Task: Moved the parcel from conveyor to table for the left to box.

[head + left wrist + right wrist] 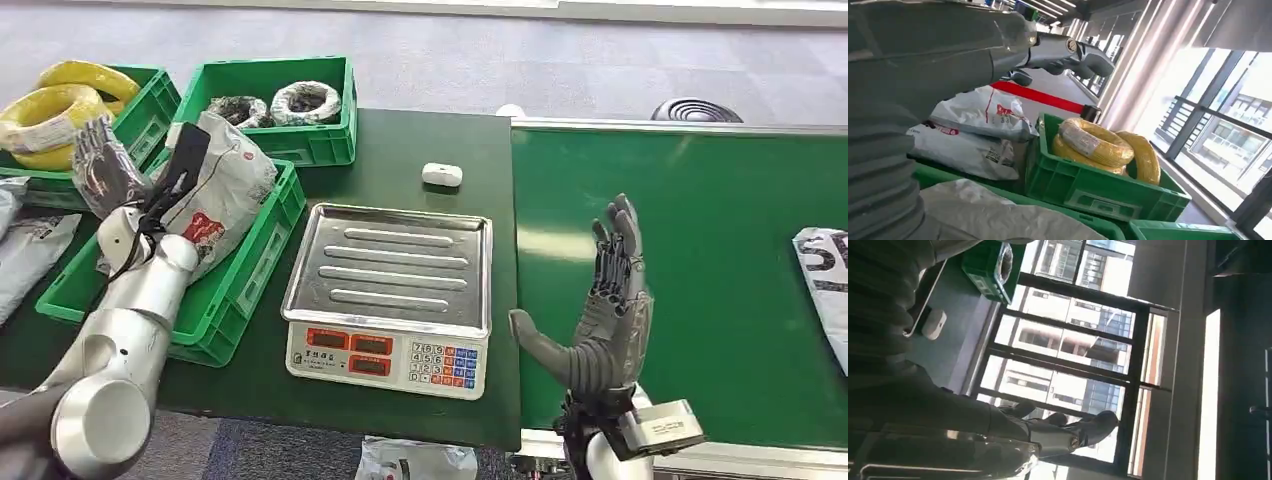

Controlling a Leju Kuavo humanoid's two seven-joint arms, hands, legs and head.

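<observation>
head: right hand [606,305] empty, fingers spread, raised over conveyor [700,200]; parcel [826,285] on belt at far right edge (cut off); left hand [100,165] empty, fingers apart, above green crate [250,260]; scale [392,290] on table | left wrist: fingers [1068,52] extended, yellow coils [1098,145] in bin | right wrist: fingers [1068,432] splayed against windows

At three o'clock on my conveyor belt [700,280], the parcel [826,285] is cut off by the frame edge, its black lettering only partly readable. At nine o'clock my left arm [130,320] covers part of the grey bag [225,190] in the near crate [235,290]. The scale [388,290] display digits are too small to read
</observation>
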